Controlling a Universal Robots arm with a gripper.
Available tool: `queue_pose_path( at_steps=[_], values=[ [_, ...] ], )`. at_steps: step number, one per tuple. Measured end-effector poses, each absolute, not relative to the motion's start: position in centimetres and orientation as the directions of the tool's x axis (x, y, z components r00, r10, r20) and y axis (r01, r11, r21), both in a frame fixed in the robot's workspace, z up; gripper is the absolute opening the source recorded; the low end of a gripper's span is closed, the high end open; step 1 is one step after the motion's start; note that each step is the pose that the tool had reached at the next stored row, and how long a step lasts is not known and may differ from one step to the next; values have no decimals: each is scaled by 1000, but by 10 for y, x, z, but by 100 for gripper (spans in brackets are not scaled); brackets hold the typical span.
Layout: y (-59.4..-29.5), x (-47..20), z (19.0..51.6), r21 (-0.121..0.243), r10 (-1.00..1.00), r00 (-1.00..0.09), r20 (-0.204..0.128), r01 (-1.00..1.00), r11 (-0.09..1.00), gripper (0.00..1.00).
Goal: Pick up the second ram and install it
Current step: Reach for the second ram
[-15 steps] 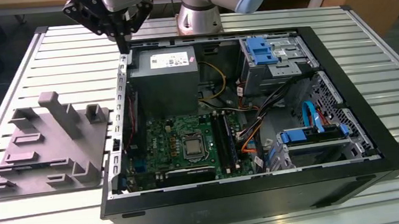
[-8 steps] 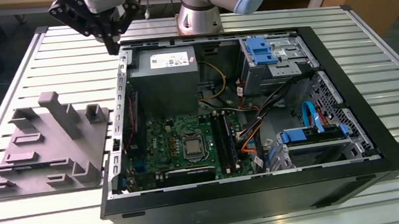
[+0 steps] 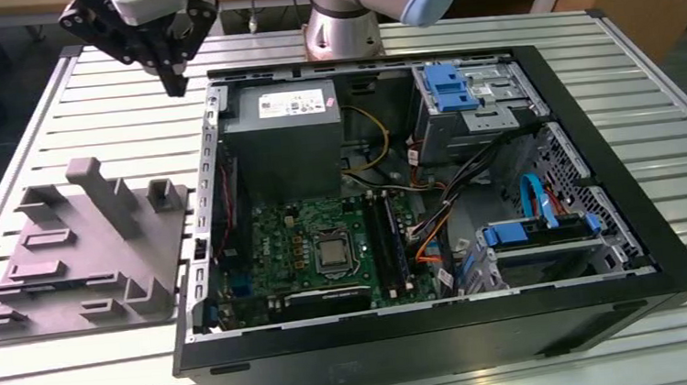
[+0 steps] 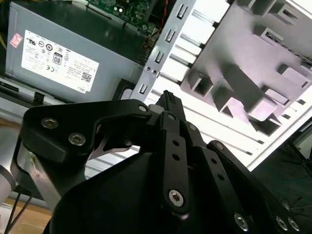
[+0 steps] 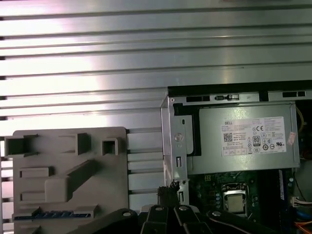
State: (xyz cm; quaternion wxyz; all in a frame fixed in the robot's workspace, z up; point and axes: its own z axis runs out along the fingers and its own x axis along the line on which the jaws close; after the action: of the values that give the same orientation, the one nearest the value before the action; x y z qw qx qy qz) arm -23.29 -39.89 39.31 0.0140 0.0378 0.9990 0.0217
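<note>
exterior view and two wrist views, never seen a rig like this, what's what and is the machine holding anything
This is a robot arm at a slatted metal table. The exterior view comes from a camera off the arm. Both wrist views come from cameras riding on the arm, so the black linkage in them is the arm's own tool, its grasping part. In the exterior view the tool hangs over the table by a corner of the open computer case. It is shut, with nothing seen in it. Inside the case are a grey power supply and a green motherboard. Beside the case lies a grey holder. A long dark bluish strip in one of its slots looks like the second ram, not yet picked up.
</note>
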Motion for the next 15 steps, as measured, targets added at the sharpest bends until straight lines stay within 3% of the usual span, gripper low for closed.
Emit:
queue_pose_path(
  at_steps=[15],
  values=[
    [-399,-266,392,45,76,-997,-26,75,996,10]
  ],
)
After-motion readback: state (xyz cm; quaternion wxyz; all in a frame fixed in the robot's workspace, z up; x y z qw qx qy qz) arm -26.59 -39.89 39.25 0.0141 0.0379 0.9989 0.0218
